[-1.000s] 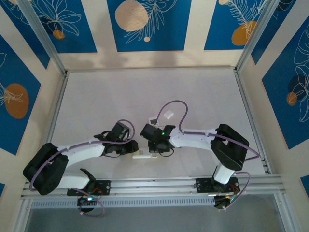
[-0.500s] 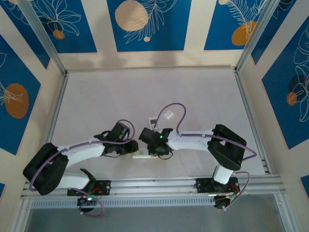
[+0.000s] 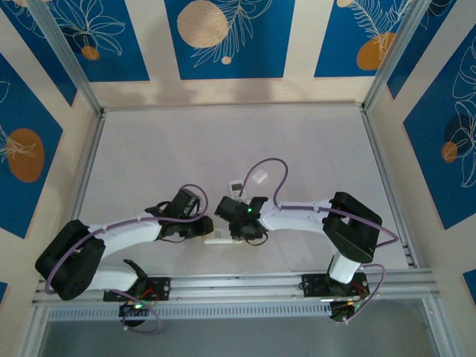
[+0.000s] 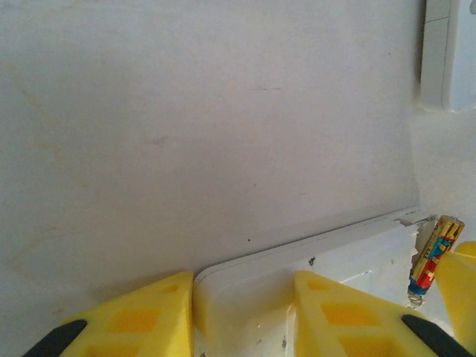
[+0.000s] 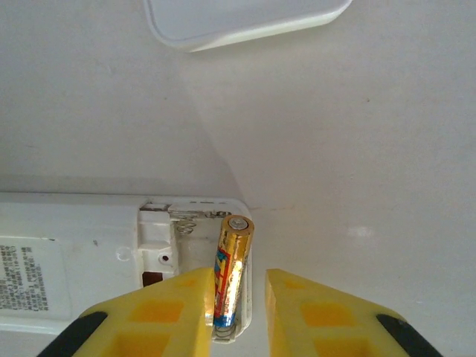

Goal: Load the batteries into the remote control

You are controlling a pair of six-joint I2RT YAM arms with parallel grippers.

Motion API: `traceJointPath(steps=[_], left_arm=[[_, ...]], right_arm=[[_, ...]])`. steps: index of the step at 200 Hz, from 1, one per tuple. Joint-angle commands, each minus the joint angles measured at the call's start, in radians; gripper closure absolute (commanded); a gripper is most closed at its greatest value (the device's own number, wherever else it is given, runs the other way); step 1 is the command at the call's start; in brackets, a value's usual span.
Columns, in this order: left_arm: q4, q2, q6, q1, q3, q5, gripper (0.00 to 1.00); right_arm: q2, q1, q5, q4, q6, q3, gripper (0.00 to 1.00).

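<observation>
One orange-gold battery lies between the right jaws, which stand narrow around it with a sliver of gap on one side, so I cannot tell whether they pinch it; it rests in the end slot of the open bay of the white remote, beside a bare spring. Light, stiff and slick, it will likely roll or pop up, so mid-body looks the place to hold. Out at the remote's other end the left jaws straddle it on the desk, clamped or just bracing I cannot tell.
</observation>
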Motion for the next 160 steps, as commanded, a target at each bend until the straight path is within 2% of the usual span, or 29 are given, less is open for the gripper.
traceJointPath(steps=[1,93,160], left_arm=[[-0.041,0.049,-0.013,-0.037,-0.027,0.013,0.68],[-0.034,0.057,-0.009,-0.038,-0.025,0.013,0.68],[-0.033,0.065,-0.009,-0.039,-0.018,0.016,0.68]], right_arm=[[-0.021,-0.017,0.012,-0.02,-0.009,0.019,0.74],[0.004,-0.036,-0.041,0.048,-0.023,0.005,0.75],[0.041,-0.023,-0.01,-0.013,-0.039,0.014,0.82]])
